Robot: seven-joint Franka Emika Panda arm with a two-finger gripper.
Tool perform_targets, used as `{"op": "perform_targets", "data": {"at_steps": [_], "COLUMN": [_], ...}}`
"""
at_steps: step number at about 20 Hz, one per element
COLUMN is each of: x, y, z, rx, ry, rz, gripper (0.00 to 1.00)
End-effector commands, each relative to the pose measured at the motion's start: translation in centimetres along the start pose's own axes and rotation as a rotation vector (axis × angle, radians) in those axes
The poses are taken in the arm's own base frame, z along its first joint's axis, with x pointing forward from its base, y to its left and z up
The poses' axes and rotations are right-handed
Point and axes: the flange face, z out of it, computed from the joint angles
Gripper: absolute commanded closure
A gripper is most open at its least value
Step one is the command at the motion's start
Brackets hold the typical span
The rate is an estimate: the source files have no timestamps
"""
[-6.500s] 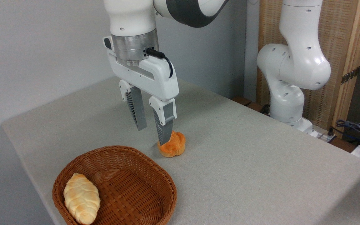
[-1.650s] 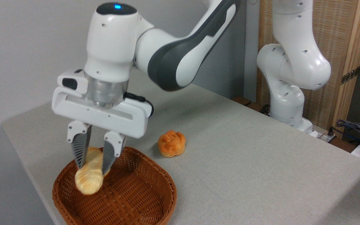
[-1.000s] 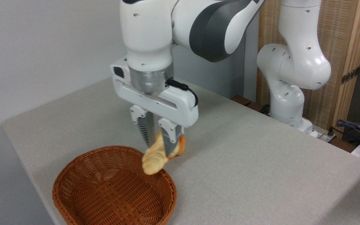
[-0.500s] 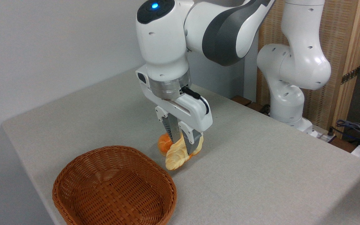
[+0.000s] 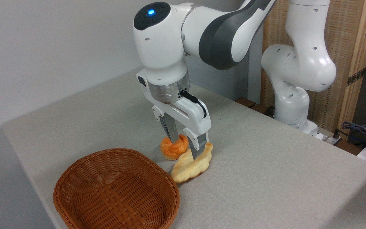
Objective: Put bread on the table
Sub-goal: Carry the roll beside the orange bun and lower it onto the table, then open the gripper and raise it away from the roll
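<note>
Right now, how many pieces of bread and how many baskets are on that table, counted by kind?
Braided loaf: 1, the pale bread lying on the table at the gripper
Orange knotted bun: 1
Wicker basket: 1, with nothing visible inside
Total: 3

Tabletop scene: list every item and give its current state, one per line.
Bread: lying on the table, against one fingertip.
Gripper: down at the bread; open, not gripping it.
Basket: empty, upright.
Orange bun: on the table beside the bread, untouched.
</note>
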Motion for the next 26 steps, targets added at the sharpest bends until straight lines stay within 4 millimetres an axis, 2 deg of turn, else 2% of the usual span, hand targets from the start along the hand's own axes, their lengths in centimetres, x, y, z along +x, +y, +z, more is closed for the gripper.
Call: {"op": "perform_targets", "data": {"at_steps": [1,2,4,8,10,12,21,26], "x": [0.1,0.3,2.0,4.7,5.6,5.7,5.6,5.4], "y": [0.0,0.1,1.3,2.9,3.2,2.9,2.5,2.4], "z": [-0.8,-1.6,-3.7,-8.8,-8.8,-8.4,-8.1,-8.4], "rx": [0.021,0.035,0.073,0.223,0.294,0.299,0.19,0.193], "ry": [0.003,0.017,0.041,0.059,0.02,0.016,0.094,0.1], "rz": [0.021,0.02,0.047,0.05,0.036,-0.014,-0.093,-0.098], "gripper": [0.0,0.0,0.0,0.0,0.0,0.0,0.0,0.0]}}
